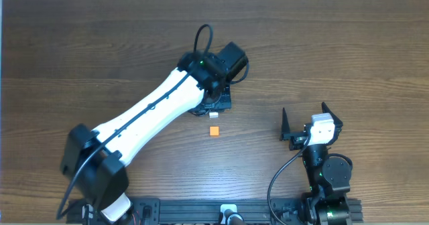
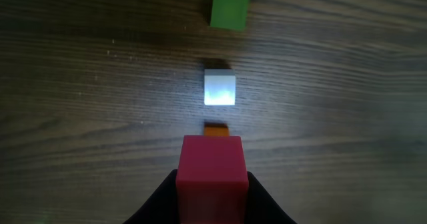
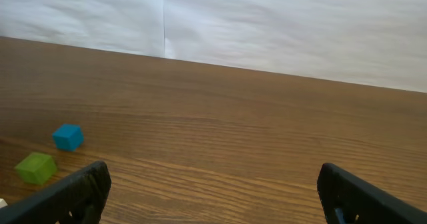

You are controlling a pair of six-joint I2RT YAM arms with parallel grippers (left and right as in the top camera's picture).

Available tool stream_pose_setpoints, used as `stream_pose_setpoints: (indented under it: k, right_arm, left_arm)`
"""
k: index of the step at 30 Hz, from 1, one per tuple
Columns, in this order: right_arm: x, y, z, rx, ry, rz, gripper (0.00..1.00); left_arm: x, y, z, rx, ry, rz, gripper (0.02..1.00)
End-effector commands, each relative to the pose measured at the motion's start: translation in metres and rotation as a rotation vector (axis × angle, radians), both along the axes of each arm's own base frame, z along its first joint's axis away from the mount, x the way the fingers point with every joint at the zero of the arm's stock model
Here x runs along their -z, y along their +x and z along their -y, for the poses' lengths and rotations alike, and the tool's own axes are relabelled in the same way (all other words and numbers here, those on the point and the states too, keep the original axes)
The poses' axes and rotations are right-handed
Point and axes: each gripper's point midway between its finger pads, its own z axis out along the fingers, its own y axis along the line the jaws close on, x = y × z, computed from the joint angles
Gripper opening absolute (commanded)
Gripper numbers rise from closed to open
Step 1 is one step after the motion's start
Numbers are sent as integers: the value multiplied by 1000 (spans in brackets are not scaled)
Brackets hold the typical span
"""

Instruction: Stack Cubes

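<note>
Left end effector [image 2: 212, 196] — closed on the red cube [image 2: 212, 159], apparently lifted off the surface [image 1: 80, 44], at centre of the top view. Just below centre there is the orange cube [image 1: 214, 131], with the white cube [image 1: 214, 116] close above it in the frame. The green cube [image 2: 229, 9] lies beyond the white one, roughly in line. Right end effector [image 1: 305, 126], lower right, has its jaws wide apart and holds nothing. The blue cube [image 3: 68, 137] sits near the green.

Risk, as judged: orange and white sit close together, so fingers descending on either could nudge its neighbour. Red partly hides orange — an off-centre release could topple it.
</note>
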Motion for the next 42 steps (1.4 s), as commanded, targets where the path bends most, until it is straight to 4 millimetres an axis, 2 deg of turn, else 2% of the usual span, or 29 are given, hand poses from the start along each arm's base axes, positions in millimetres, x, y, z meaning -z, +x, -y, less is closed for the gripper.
stream_pose_setpoints:
  k: [1,9,16,25,42]
  right_arm:
    - [1,0,-1,-1,-1,3,993]
    - [1,0,-1,-1,-1,3,991]
    - [1,0,-1,-1,-1,3,993]
    - [1,0,-1,-1,-1,3,993]
    - [1,0,-1,-1,-1,3,993]
  left_arm:
    - [26,11,-1,1,49,-32,36]
    - [46,17,2,-23,52,-61,38]
    - [56,19,7,-31,46,-66,38]
    - [73,11,10,-30,22,-96,40]
    - [74,1,12,-24,13,-141,40]
